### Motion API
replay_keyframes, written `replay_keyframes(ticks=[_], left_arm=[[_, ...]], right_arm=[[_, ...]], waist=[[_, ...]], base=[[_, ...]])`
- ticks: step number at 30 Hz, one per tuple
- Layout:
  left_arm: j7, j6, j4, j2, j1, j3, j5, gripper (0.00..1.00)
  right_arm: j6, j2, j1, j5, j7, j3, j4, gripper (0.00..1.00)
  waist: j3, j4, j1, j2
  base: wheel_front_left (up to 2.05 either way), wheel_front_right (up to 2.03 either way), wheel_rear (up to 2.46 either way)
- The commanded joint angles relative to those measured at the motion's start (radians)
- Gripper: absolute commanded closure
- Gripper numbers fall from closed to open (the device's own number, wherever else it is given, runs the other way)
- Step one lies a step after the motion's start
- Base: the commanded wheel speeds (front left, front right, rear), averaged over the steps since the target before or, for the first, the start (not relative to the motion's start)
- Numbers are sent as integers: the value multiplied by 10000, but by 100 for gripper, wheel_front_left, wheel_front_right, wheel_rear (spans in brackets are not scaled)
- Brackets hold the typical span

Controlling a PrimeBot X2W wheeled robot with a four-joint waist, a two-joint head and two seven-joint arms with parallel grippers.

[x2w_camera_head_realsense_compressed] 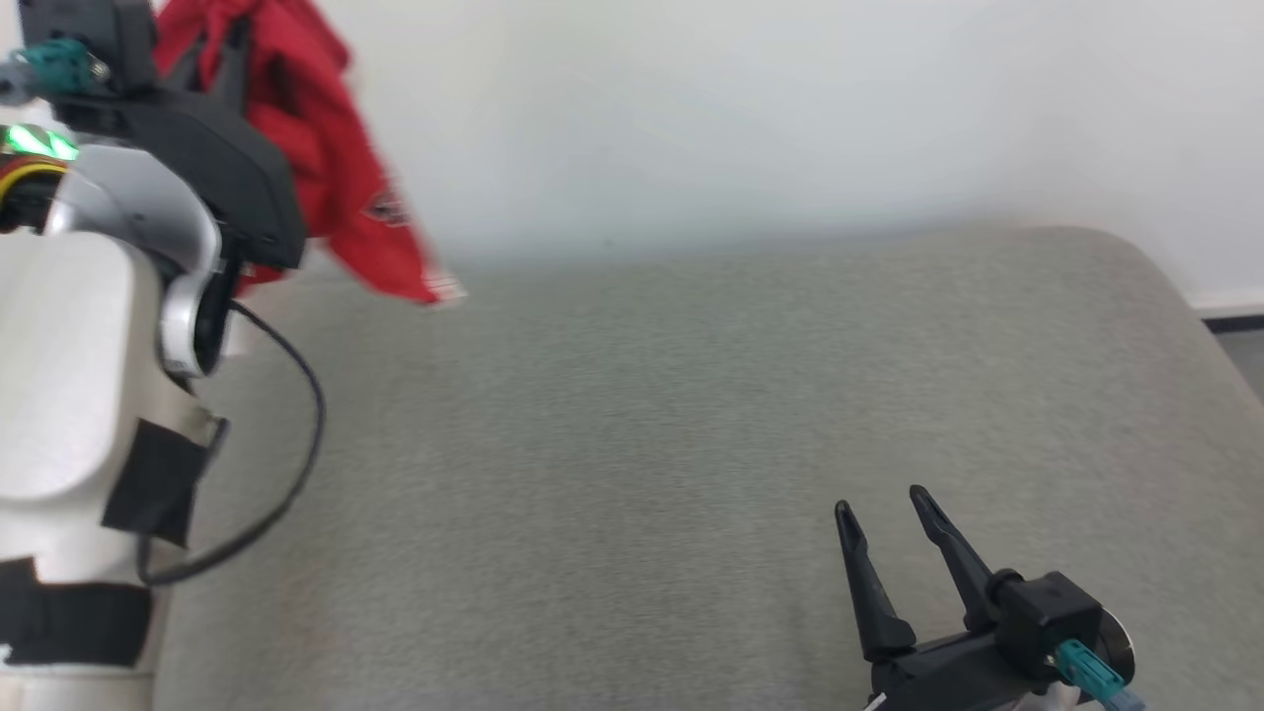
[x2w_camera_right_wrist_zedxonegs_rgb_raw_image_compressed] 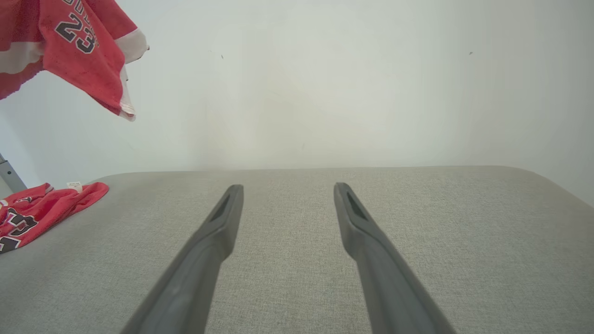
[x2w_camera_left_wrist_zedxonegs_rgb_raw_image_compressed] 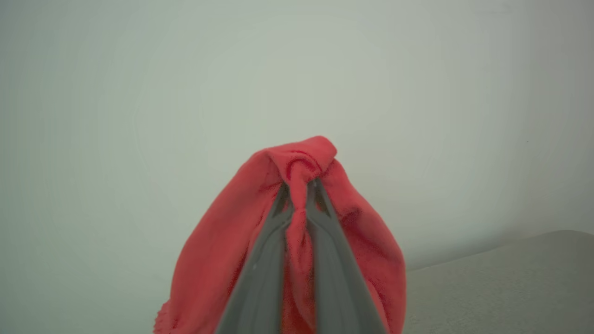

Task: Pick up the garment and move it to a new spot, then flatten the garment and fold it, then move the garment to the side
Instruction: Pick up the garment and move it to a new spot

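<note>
The garment (x2w_camera_head_realsense_compressed: 326, 168) is a red jersey with white trim and dark number print, hanging in the air at the upper left of the head view, above the far left of the grey padded surface (x2w_camera_head_realsense_compressed: 642, 444). My left gripper (x2w_camera_head_realsense_compressed: 217, 54) is raised and shut on a bunched fold of it. The left wrist view shows the garment (x2w_camera_left_wrist_zedxonegs_rgb_raw_image_compressed: 222, 250) draped over both sides of the closed left gripper (x2w_camera_left_wrist_zedxonegs_rgb_raw_image_compressed: 299, 185). My right gripper (x2w_camera_head_realsense_compressed: 881, 500) stands open and holds nothing, low over the near right of the surface. In the right wrist view the right gripper (x2w_camera_right_wrist_zedxonegs_rgb_raw_image_compressed: 287, 186) faces the wall, with the garment (x2w_camera_right_wrist_zedxonegs_rgb_raw_image_compressed: 79, 55) dangling at the top left.
Another red printed cloth (x2w_camera_right_wrist_zedxonegs_rgb_raw_image_compressed: 32, 213) lies crumpled on the surface's far left edge. A white wall (x2w_camera_head_realsense_compressed: 790, 118) backs the surface. The surface rounds off at the right, with floor (x2w_camera_head_realsense_compressed: 1246, 346) beyond. A black cable (x2w_camera_head_realsense_compressed: 296, 464) loops off my left forearm.
</note>
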Motion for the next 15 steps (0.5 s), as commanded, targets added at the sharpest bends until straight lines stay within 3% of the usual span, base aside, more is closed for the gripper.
replay_keyframes(ticks=[1, 8, 15], left_arm=[[-14, -58, -335, -130, 333, -93, -67, 100], [-86, -39, -1433, -756, 1344, -611, -204, 100], [-101, -3, -1233, -1557, 2742, -1192, -607, 100]], right_arm=[[32, 34, -28, -14, 34, 92, -83, 0], [33, 35, 76, 125, 183, 54, -206, 0], [33, 36, 65, 242, 192, 14, -296, 0]], waist=[[-77, -922, 2, 1], [144, -2156, 2, 1], [528, -2953, 2, 1]], base=[[0, 0, 0], [0, 0, 0], [0, 0, 0]])
